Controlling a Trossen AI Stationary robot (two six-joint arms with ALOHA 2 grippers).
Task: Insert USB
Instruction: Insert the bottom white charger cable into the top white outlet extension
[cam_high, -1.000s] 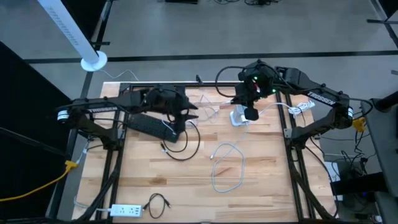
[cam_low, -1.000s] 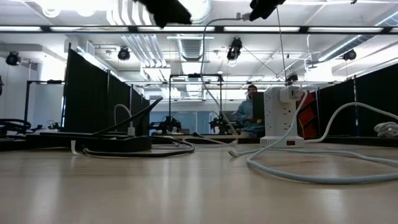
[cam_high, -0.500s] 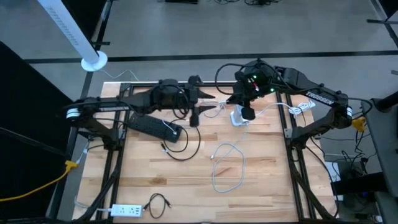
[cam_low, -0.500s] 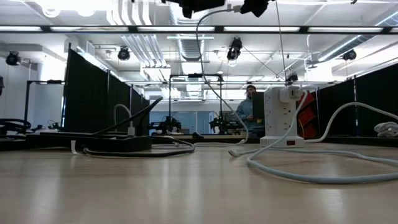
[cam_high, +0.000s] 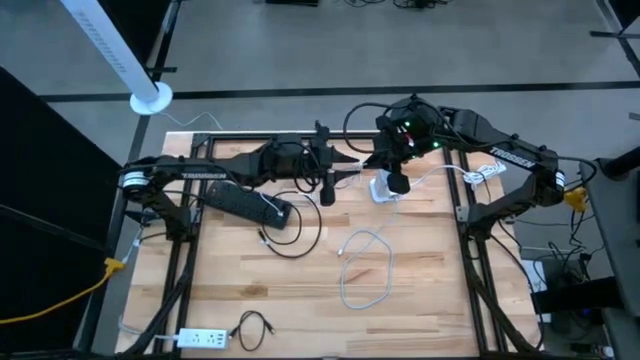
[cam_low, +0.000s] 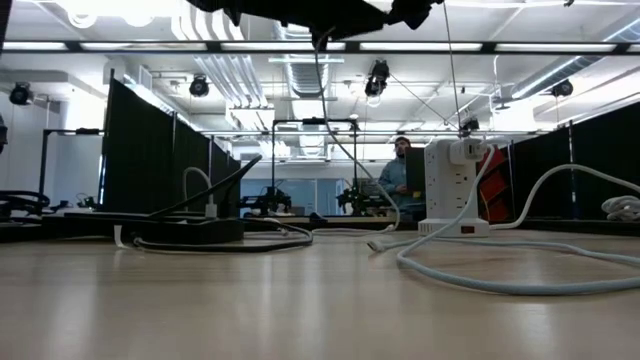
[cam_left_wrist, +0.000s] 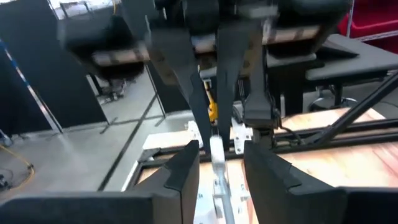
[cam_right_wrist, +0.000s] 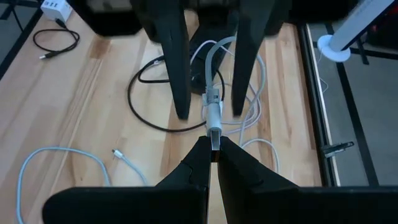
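**USB plug held between the two grippers above the far half of the table**

Along the bottom edge of the high view, a small white power strip (cam_high: 203, 339) is seen lying beside a coiled black cable (cam_high: 253, 326) on the wooden table (cam_high: 420, 300). Above these, right of centre, a loose white cable (cam_high: 368, 262) is looped on the bare boards. At the centre left a black power strip (cam_high: 245, 204) lies at a slant, with a black cable looped just below it.

In the upper middle of that view the two arms are brought close together. The right gripper (cam_right_wrist: 212, 158) is seen in the right wrist view pinched tight on the end of a white USB plug (cam_right_wrist: 213, 115), its fingertips meeting around the connector. The left gripper (cam_left_wrist: 217, 163) is placed facing it, with its two fingers (cam_left_wrist: 186, 168) set narrowly apart on either side of the same plug; whether they touch it cannot be told. The plug's cable is seen trailing away towards the table.

Just below the right gripper in the high view, a white charging tower (cam_high: 385, 187) stands upright; in the low view it (cam_low: 447, 190) appears right of centre. Far behind it in the low view a person (cam_low: 398, 180) is visible in the room.
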